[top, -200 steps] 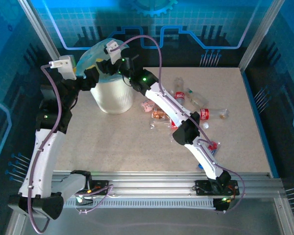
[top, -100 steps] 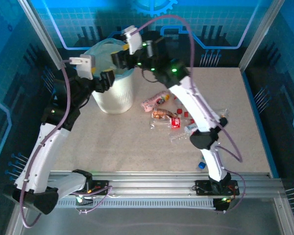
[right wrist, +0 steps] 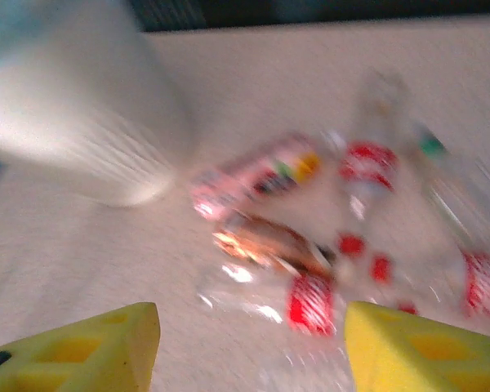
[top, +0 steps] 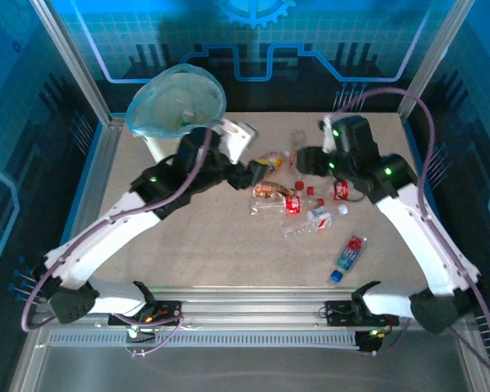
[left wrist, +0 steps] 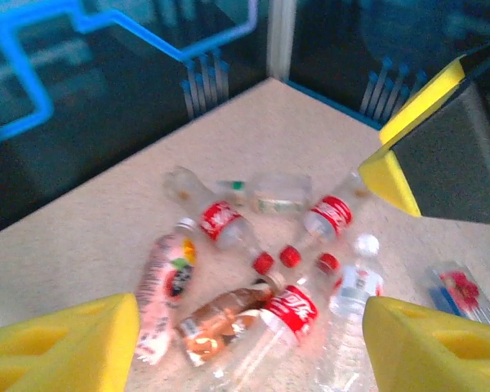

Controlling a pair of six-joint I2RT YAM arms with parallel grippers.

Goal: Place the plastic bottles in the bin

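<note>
Several plastic bottles point(top: 282, 204) lie in a loose pile at mid-table. Among them are a pink-labelled bottle point(left wrist: 167, 286), a brown one point(left wrist: 224, 318) and a clear red-labelled one point(left wrist: 292, 312). One blue-labelled bottle point(top: 349, 253) lies apart, nearer the front right. The bin point(top: 139, 110), white with a light-blue bag, stands at the back left. My left gripper point(top: 257, 173) hovers open and empty at the pile's left edge, its fingers point(left wrist: 65, 347) straddling the brown and red-labelled bottles. My right gripper point(top: 304, 161) hangs open and empty over the pile's far side. Its view is blurred, showing the bin point(right wrist: 73, 122) and bottles point(right wrist: 269, 245).
The right gripper's yellow finger point(left wrist: 416, 155) shows in the left wrist view, high above the pile. A metal frame post point(top: 73, 65) stands left of the bin. The table's right edge point(top: 437, 220) borders blue panels. Bare tabletop lies in front of the pile.
Both grippers have left the bin's rim and swung down over the bottle pile. The right arm has swept out to the right. The left jaws have narrowed somewhat.
</note>
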